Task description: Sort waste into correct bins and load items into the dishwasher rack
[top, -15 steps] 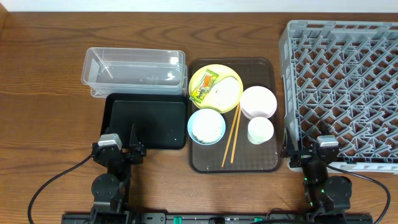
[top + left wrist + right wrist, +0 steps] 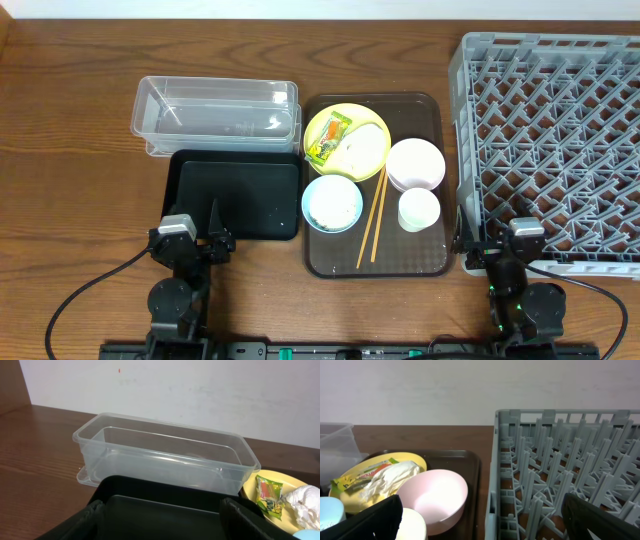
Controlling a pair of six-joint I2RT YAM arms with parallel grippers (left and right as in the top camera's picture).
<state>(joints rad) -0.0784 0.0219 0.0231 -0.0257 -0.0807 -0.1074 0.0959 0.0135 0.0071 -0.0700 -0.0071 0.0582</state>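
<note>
- Green-and-orange snack wrapper [image 2: 327,138] and crumpled napkin [image 2: 362,146] lie touching on the yellow plate [image 2: 345,110], at the top of the brown serving tray [image 2: 330,262]. A pinch on one would likely drag the other, and the wrong waste could land in a bin.
- Both tools are spread wide and hold nothing. The left tool [image 2: 190,243] sits low left in the overhead view, the right tool [image 2: 518,240] low right beside the dishwasher rack [image 2: 550,130].
- The black tray [image 2: 240,195] lies just ahead of the left tool, with the clear tub [image 2: 215,115] behind it. A low reach toward the tub could shove the tray.
- The light blue bowl [image 2: 332,204] seems to hold whitish scraps. Racking it before emptying would probably scatter them through the lattice onto the tabletop.
- The chopsticks [image 2: 374,215] lie flat between the blue bowl and the white cup [image 2: 419,209]. They are thin, and could roll or split apart under a pinch.
- The pink bowl [image 2: 415,165] sits close to the cup, so a wide approach risks knocking one.
</note>
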